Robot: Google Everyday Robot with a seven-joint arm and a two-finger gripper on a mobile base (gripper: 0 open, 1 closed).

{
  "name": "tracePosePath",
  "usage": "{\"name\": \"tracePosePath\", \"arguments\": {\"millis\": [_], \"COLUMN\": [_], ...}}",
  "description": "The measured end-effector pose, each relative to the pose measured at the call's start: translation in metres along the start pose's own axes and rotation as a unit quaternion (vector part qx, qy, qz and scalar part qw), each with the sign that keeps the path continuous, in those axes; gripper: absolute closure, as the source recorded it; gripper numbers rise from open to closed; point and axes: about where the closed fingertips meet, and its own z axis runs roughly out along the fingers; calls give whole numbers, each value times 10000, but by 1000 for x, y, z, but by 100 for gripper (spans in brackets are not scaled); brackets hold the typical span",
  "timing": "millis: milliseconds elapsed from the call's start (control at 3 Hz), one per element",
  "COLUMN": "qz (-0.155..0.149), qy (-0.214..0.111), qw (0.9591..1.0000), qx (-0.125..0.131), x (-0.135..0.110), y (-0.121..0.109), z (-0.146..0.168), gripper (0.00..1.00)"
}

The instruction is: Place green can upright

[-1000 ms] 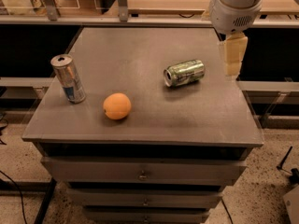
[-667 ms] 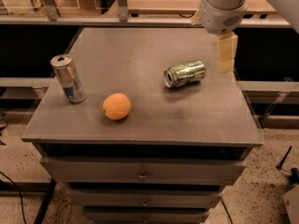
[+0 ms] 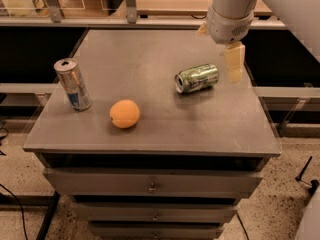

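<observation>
The green can [image 3: 197, 78] lies on its side on the grey table top [image 3: 150, 54], right of the middle, with its silver open end facing front left. My gripper [image 3: 218, 55] hangs from the white arm over the table's back right and is open and empty. One cream finger [image 3: 234, 62] points down just right of the can and close to its far end, without touching it. The other finger is mostly hidden behind the wrist.
A tall slim silver-and-blue can [image 3: 73, 84] stands upright at the table's left edge. An orange [image 3: 124, 113] lies front left of the green can. The table is a cabinet with drawers [image 3: 150, 184] below. Shelving and benches stand behind.
The arm has moved left and towards the green can, so the visible finger now hangs right beside it. The cans and the orange have not moved.
</observation>
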Motion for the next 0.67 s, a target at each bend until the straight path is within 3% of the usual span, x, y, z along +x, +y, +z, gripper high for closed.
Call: {"name": "tracePosePath", "arguments": {"millis": [667], "qz": [72], "qy": [-654], "qw": [9974], "qx": [-307], "x": [-30], "y": [5], "z": [23], "gripper": [0]}}
